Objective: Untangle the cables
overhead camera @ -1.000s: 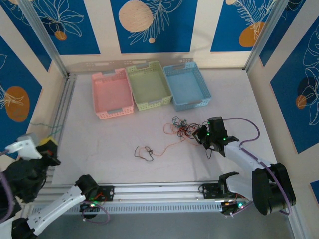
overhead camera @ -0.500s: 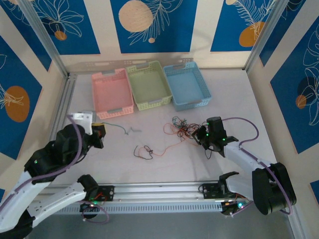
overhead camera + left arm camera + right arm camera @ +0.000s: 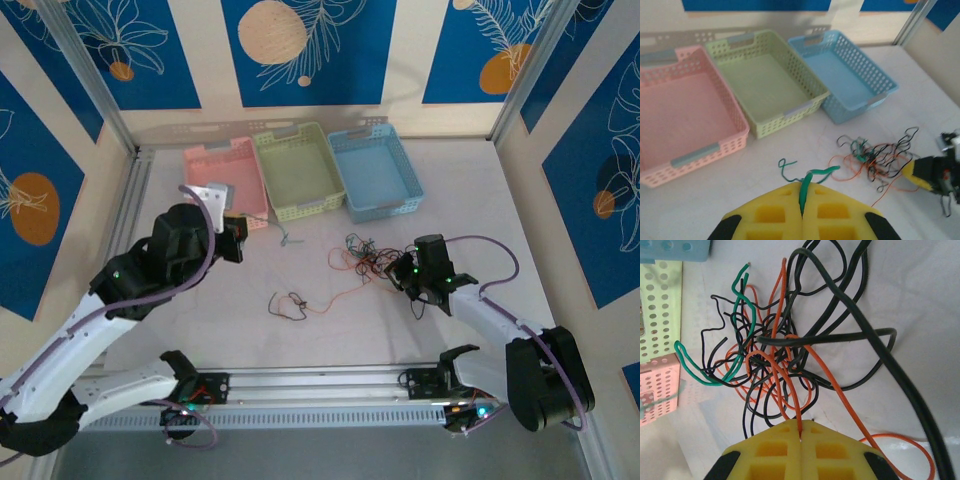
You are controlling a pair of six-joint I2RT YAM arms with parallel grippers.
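Left gripper [image 3: 801, 202] has its pads pressed together on a green wire [image 3: 804, 187], just in front of the pink basket [image 3: 695, 154]. Right gripper [image 3: 800, 437] is clamped on an orange strand [image 3: 792, 395] at the edge of the cables [image 3: 365, 255], which lie tangled right of the table's centre. Expect light, limp, springy wires that snag easily, so take single strands near a free end. Three baskets line the far edge, apart from the tangle. A loose black-and-orange piece [image 3: 290, 305] lies toward the near edge.
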